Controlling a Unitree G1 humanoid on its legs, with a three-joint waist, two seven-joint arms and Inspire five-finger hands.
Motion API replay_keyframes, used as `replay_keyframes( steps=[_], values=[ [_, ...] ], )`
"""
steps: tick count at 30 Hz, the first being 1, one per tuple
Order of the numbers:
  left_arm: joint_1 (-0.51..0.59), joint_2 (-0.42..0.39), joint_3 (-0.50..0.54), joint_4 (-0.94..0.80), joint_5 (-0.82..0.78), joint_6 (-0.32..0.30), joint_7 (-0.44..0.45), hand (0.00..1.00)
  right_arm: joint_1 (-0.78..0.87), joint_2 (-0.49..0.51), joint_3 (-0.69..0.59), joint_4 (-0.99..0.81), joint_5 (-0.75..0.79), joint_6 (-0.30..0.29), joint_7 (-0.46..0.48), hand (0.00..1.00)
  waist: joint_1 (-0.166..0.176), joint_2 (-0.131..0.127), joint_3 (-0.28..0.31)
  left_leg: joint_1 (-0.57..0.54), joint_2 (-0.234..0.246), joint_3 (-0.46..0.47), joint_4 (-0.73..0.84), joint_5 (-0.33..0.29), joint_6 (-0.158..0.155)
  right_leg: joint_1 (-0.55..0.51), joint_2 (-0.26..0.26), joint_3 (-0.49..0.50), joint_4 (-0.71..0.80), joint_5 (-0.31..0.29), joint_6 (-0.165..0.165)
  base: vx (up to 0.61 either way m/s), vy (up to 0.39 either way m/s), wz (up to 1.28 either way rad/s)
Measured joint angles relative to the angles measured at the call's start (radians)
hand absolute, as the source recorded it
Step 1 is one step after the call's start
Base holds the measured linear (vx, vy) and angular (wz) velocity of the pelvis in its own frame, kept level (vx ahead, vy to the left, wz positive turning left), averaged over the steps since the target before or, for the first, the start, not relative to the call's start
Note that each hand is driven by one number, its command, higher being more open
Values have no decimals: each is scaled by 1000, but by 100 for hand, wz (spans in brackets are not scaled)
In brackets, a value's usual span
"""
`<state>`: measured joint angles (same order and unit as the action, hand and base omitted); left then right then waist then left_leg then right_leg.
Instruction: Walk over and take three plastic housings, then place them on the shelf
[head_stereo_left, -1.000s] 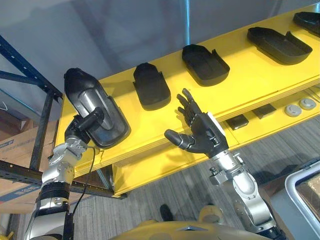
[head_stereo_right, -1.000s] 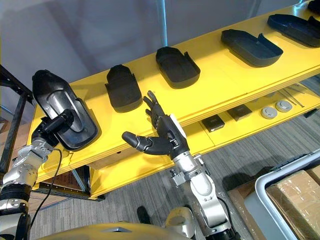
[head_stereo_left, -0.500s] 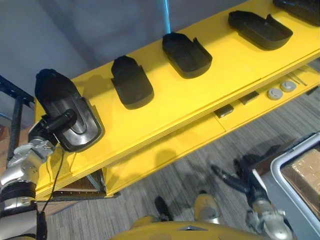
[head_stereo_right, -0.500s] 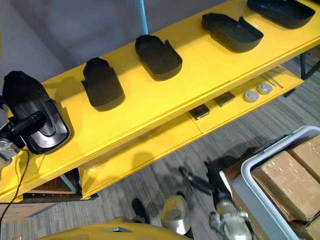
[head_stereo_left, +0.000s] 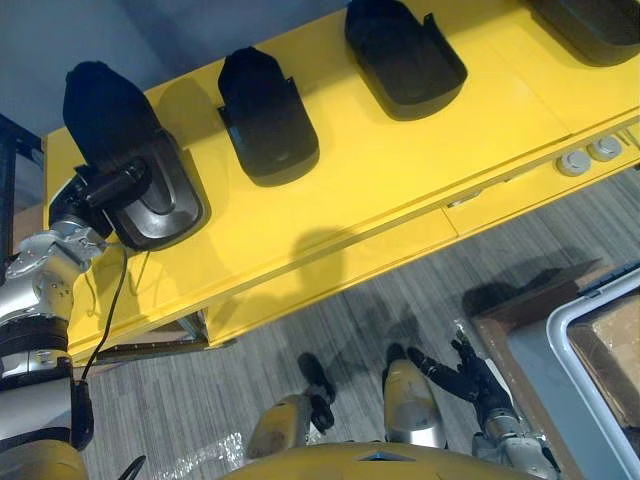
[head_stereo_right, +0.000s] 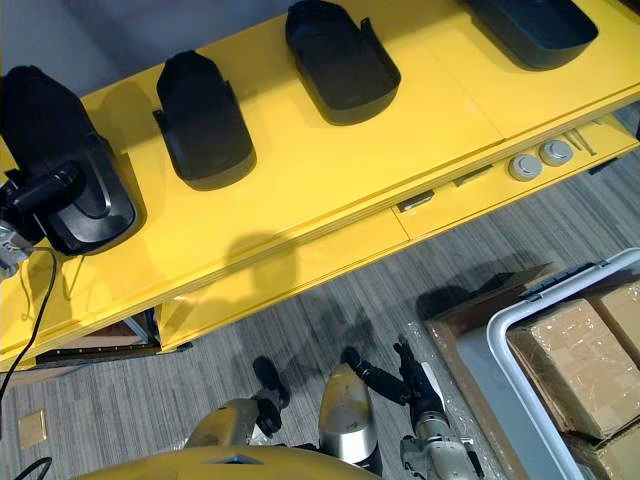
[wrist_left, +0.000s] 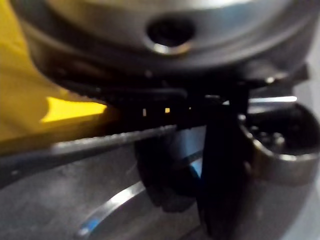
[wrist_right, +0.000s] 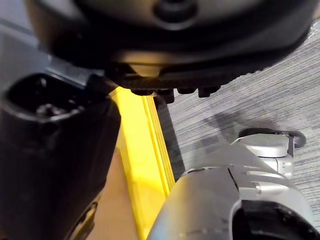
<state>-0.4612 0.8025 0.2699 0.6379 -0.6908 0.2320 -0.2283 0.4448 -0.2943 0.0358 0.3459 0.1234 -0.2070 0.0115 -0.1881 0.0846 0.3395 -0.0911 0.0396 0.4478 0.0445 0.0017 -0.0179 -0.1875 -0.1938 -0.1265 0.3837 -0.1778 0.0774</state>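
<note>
Several black plastic housings lie in a row on the yellow shelf (head_stereo_left: 400, 170). The leftmost housing (head_stereo_left: 135, 150) rests at the shelf's left end. My left hand (head_stereo_left: 100, 188) is shut on its near edge, with the thumb lying across its silver-grey inside. The second housing (head_stereo_left: 265, 115), a third (head_stereo_left: 402, 55) and a fourth (head_stereo_right: 530, 20) lie further right, untouched. My right hand (head_stereo_left: 468, 372) hangs low over the floor, well away from the shelf, its fingers spread and holding nothing.
Two round metal discs (head_stereo_left: 590, 155) lie on the lower yellow shelf at the right. A grey bin (head_stereo_right: 500, 345) with cardboard boxes (head_stereo_right: 585, 345) stands on the carpet at the lower right. A dark blue rack post (head_stereo_left: 8, 150) rises left of the shelf.
My right hand has dropped from above the shelf's front edge to low by the floor. The camera now looks more steeply down. My left hand still holds the leftmost housing.
</note>
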Motion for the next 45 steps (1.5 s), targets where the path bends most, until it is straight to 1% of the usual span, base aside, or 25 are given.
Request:
replay_keyframes(
  steps=[3,5,8,10,12,15,18,20,26,27,32,33,38,41,45],
  values=[
    [-19,0,0,-4,42,16,0,0,0,17,3,7,0,4,-2,100,12,-4,3,-7,9,0,39,-23,-7,10,0,-2,0,-2,-2,37,-23,1],
    [-23,0,0,-6,73,20,0,0,0,24,4,12,0,5,-2,100,12,-6,4,-7,12,0,58,-42,0,18,-2,-2,-1,-5,0,16,-8,-1],
    [-38,0,0,-6,109,33,0,0,1,24,4,13,0,14,-3,100,16,-10,8,-8,20,4,87,-61,-2,29,-3,-2,-2,-7,-1,16,-9,-2],
    [-60,0,4,-2,153,36,0,0,1,25,3,13,0,20,-4,100,20,-18,14,-11,27,10,107,-74,-3,34,-2,-3,-2,-8,-1,0,0,0],
    [-64,0,7,-1,161,35,0,0,1,25,3,14,0,23,-13,100,20,-18,14,-17,30,12,117,-79,-1,33,-2,-4,-3,-7,-1,0,0,0],
    [-88,0,15,11,227,40,0,0,1,30,3,14,0,24,-19,100,23,-20,15,-26,38,12,137,-89,0,33,0,-5,-4,-7,-1,0,0,0],
    [-90,2,21,20,236,51,0,0,1,36,4,17,0,27,-20,100,23,-20,15,-30,43,12,147,-95,-4,33,3,-5,-4,-8,-1,0,0,0],
    [-97,2,21,22,269,53,0,0,1,36,4,23,0,27,-24,100,24,-20,15,-30,44,11,148,-95,-4,33,4,-5,-4,-8,-1,0,0,0],
    [-102,2,25,29,295,52,0,0,1,37,4,34,0,27,-38,100,23,-20,15,-39,50,11,166,-106,-3,33,6,-5,-4,-9,-1,0,0,0],
    [-113,2,26,34,313,54,0,100,1,37,4,34,0,27,-38,100,23,-20,15,-39,51,11,168,-106,-2,32,6,-5,-4,-9,-1,0,0,0],
    [-128,2,54,52,390,58,8,100,1,49,4,34,0,27,-39,100,22,-25,18,-42,61,16,180,-111,-3,32,13,-3,-4,-9,-2,-3,-4,-2],
    [-130,6,49,56,429,56,15,100,1,55,4,34,0,28,-40,100,22,-27,19,-42,64,18,181,-111,-3,32,16,-3,-5,-10,-3,-2,-24,-3],
    [-139,29,38,59,505,56,46,100,1,65,9,34,0,28,-43,100,19,-36,25,-42,73,17,182,-106,-14,31,26,-1,-8,-12,-7,7,-22,-3],
    [-140,30,29,60,510,56,82,100,1,65,9,34,0,29,-52,100,18,-36,25,-43,75,15,182,-104,-16,30,29,-1,-8,-14,-10,0,0,0],
    [-169,31,10,70,580,71,121,100,1,65,9,34,0,28,-58,100,18,-36,26,-45,77,9,184,-98,-12,30,33,-2,-9,-16,-13,6,-9,2]
  ],
)
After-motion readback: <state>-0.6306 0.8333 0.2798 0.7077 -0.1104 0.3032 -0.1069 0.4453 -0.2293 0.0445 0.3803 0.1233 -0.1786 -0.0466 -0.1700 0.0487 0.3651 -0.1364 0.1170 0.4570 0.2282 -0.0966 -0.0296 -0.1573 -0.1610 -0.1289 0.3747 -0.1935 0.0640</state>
